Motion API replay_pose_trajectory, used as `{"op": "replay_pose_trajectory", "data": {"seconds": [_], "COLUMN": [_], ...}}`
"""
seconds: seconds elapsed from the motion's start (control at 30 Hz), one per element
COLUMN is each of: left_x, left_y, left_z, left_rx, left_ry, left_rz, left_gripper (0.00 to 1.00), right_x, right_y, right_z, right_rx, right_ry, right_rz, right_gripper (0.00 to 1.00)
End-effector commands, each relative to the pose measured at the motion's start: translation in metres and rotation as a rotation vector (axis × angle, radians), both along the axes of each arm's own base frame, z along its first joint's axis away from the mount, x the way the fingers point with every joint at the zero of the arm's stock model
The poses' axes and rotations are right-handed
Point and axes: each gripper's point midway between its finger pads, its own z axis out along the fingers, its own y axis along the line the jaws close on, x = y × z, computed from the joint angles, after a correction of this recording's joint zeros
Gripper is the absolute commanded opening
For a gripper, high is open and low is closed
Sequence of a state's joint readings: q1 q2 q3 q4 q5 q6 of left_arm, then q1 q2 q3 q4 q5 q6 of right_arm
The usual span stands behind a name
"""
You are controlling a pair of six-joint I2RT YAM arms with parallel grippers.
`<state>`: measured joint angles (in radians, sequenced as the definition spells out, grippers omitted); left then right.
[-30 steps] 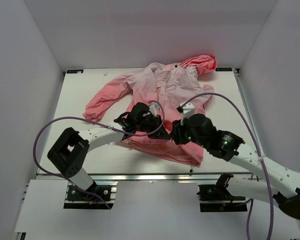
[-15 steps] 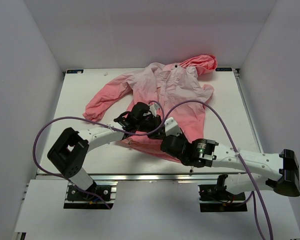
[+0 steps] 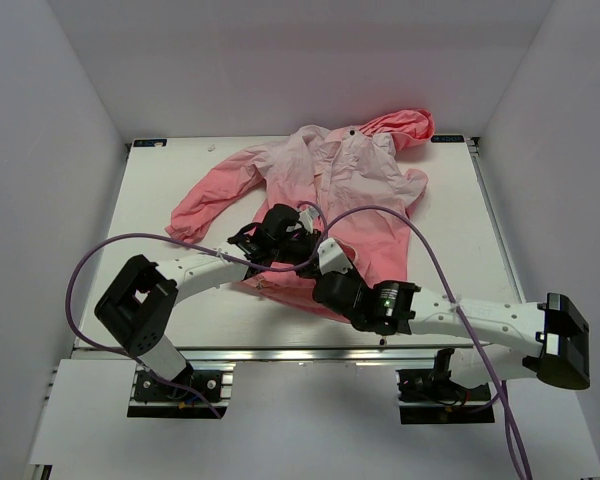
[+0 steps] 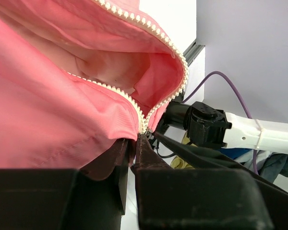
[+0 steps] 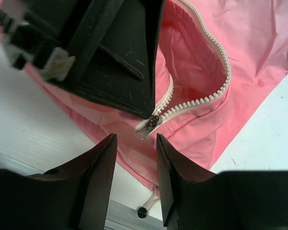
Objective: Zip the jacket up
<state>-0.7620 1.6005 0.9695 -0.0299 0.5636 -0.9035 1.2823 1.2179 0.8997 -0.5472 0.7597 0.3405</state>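
With left claw (image 4: 133, 143), pinches jacket (image 3: 340, 175) hem right at zipper (image 5: 206, 98) base, jaws nearly closed on the fabric. With right claw (image 5: 134, 141), hovers about half open just short of slider (image 5: 151, 123), gripping nothing. Has jacket spread on white surface (image 3: 160, 190), hood far, hem near.

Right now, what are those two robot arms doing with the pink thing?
They are zipping up a pink jacket on the white table. The left arm has its jaws pinched shut on the hem beside the bottom of the zipper. The right arm holds its jaws open, lined up with the little zipper slider, not gripping it yet. The zipper teeth above it are apart.
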Motion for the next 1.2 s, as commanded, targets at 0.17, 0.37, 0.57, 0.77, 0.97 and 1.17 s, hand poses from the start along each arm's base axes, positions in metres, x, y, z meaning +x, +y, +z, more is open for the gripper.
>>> {"op": "replay_pose_trajectory", "data": {"seconds": [0.17,0.37,0.57,0.77,0.97,1.17], "left_x": [-0.006,-0.006,-0.007,-0.006,-0.005,-0.004], "left_y": [-0.003,-0.005,-0.004,-0.004,-0.005,-0.005], "left_z": [0.024,0.028,0.028,0.028,0.027,0.025], "left_rx": [-0.073,-0.092,-0.093,-0.093,-0.093,-0.080], "left_ry": [-0.032,-0.039,-0.038,-0.039,-0.037,-0.040], "left_rz": [-0.023,-0.030,-0.026,-0.022,-0.024,-0.024], "left_gripper": [0.00,0.00,0.00,0.00,0.00,0.00], "right_x": [0.012,0.017,0.019,0.018,0.018,0.018], "right_y": [0.003,0.002,-0.004,-0.009,-0.013,-0.011], "right_z": [0.003,0.002,-0.001,0.000,0.005,0.013], "right_rx": [0.030,0.033,0.001,-0.005,0.015,0.045], "right_ry": [-0.045,-0.060,-0.058,-0.059,-0.075,-0.080], "right_rz": [-0.031,-0.044,-0.055,-0.067,-0.081,-0.064], "right_gripper": [0.43,0.37,0.36,0.27,0.19,0.14]}}
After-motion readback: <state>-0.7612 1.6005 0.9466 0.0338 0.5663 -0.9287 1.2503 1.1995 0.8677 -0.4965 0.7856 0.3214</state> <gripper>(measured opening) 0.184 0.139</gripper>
